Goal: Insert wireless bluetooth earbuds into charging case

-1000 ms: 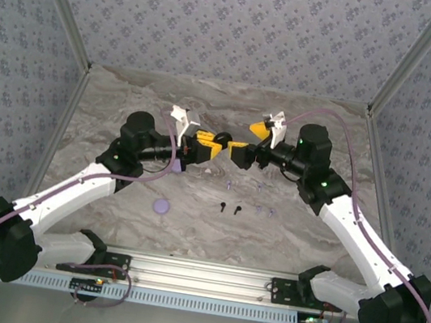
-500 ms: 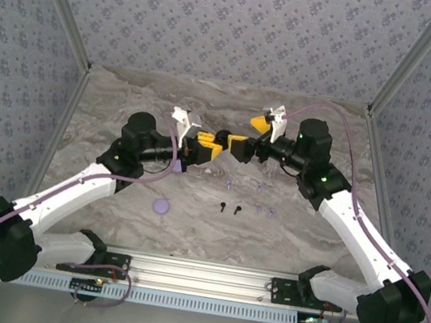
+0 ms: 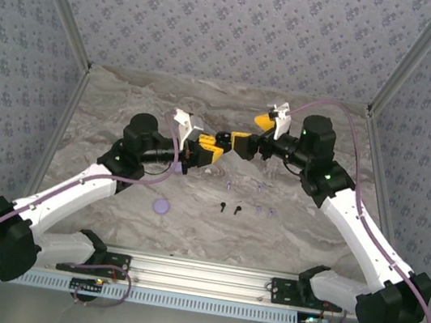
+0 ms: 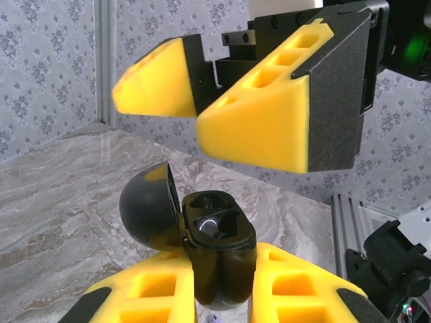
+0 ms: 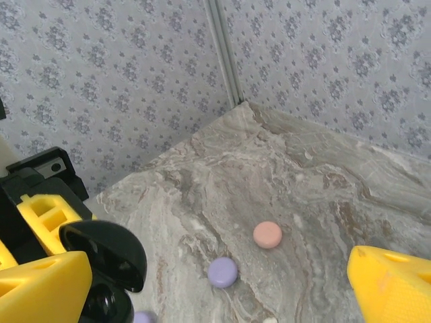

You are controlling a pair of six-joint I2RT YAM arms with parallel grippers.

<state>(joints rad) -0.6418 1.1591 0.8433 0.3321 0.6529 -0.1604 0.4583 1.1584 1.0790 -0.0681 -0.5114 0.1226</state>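
Earbuds (image 3: 224, 207) lay scattered on the marble table (image 3: 188, 231), below my grippers and toward the arm bases. My left gripper (image 3: 216, 148) clamped the open black case (image 4: 215, 232) aloft, and my empty right gripper (image 3: 245, 131) gaped wide beside it.

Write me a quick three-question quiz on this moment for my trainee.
1. True or false: the left pincer grips the black case with its lid open.
2. Fill in: the right pincer stands ___.
3. The black earbuds lie: A on the table, B inside the case, C in the right pincer.
Key: 1 true; 2 open; 3 A.
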